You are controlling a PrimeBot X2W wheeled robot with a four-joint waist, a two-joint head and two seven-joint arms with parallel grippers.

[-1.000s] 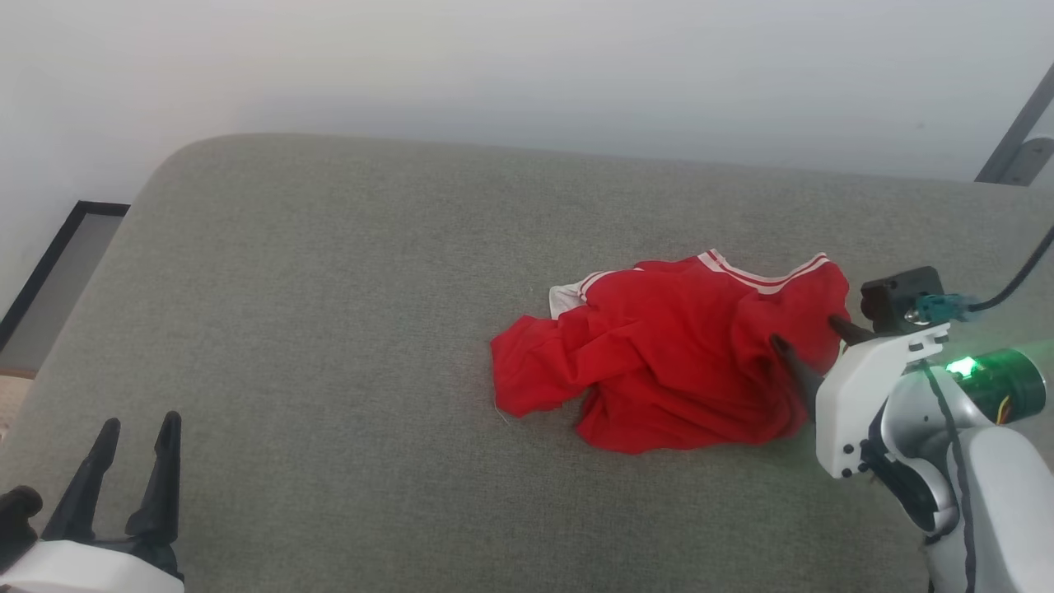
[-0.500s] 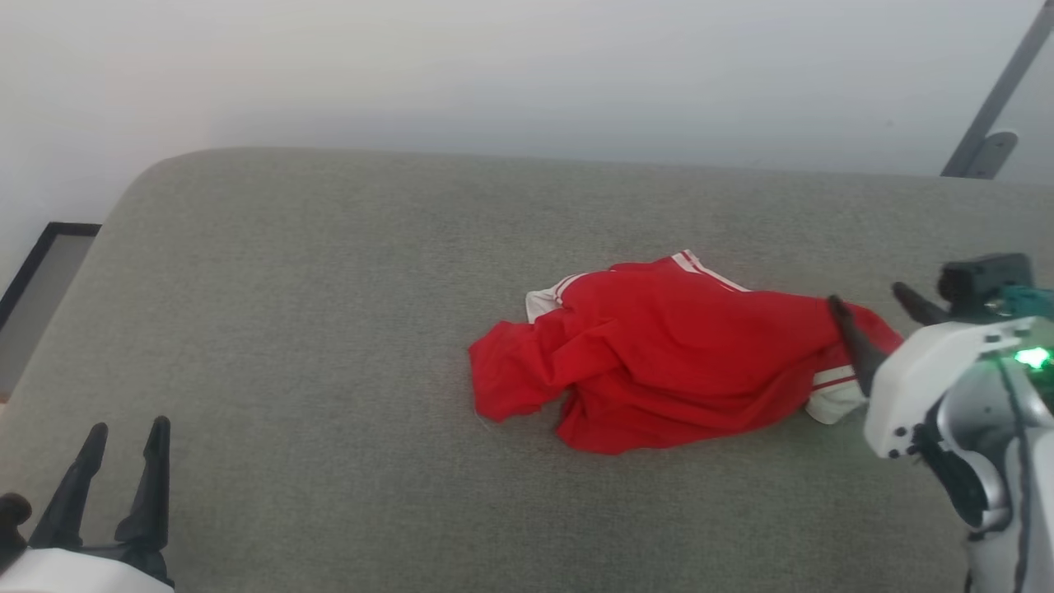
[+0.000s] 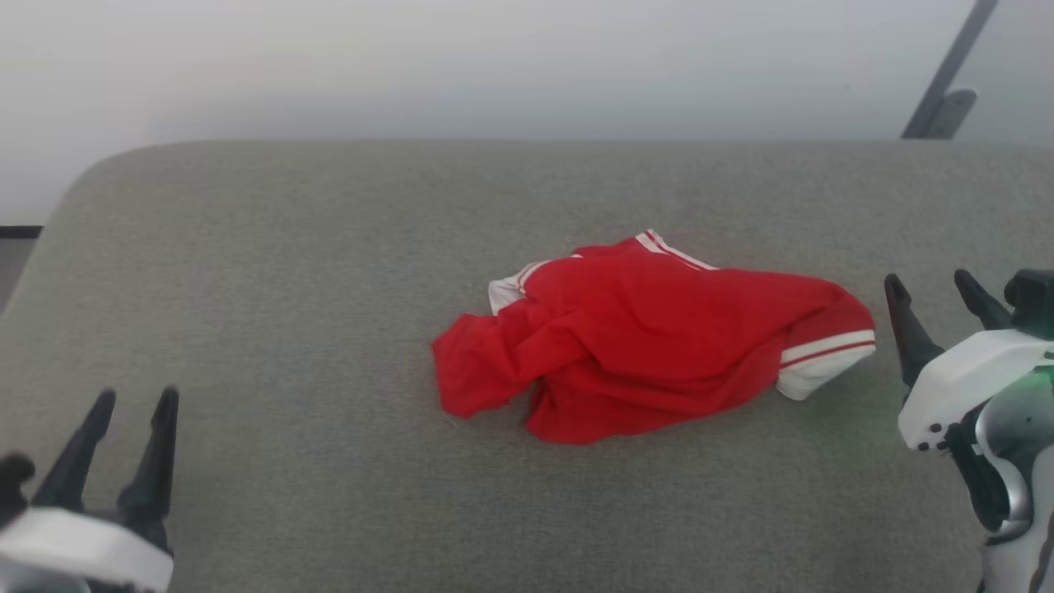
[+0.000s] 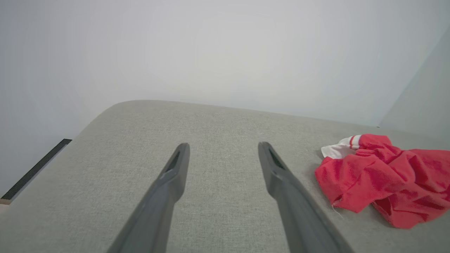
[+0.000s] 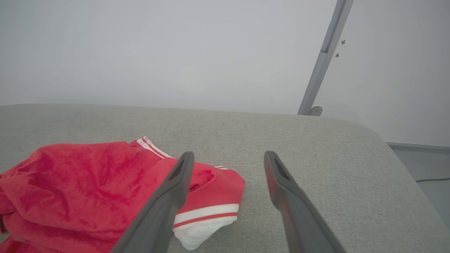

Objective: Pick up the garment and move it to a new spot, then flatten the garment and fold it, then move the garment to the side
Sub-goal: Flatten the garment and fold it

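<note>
The garment point(image 3: 642, 338) is a bright red shirt lying crumpled near the middle of the grey padded surface point(image 3: 288, 272), a white striped sleeve end point(image 3: 823, 362) stretched out toward the right. My right gripper point(image 3: 935, 287) stands open just right of that sleeve end, apart from the cloth, nothing between its fingers. In the right wrist view the garment point(image 5: 88, 182) lies left of the open right gripper point(image 5: 228, 156). My left gripper point(image 3: 136, 399) is open at the lower left, far from the shirt. The left wrist view has the garment point(image 4: 383, 179) right of the left gripper point(image 4: 223, 146). No lettering is visible.
The padded surface's rounded left corner point(image 3: 74, 198) and a dark-framed floor strip point(image 4: 35, 168) lie to the left. A grey slanted metal bar point(image 3: 947, 74) leans against the pale wall at the back right. Bare surface surrounds the shirt.
The right gripper drew back to the right off the garment; a sleeve end got pulled out rightward and now lies free. The head camera shifted. The left gripper stayed at the lower left.
</note>
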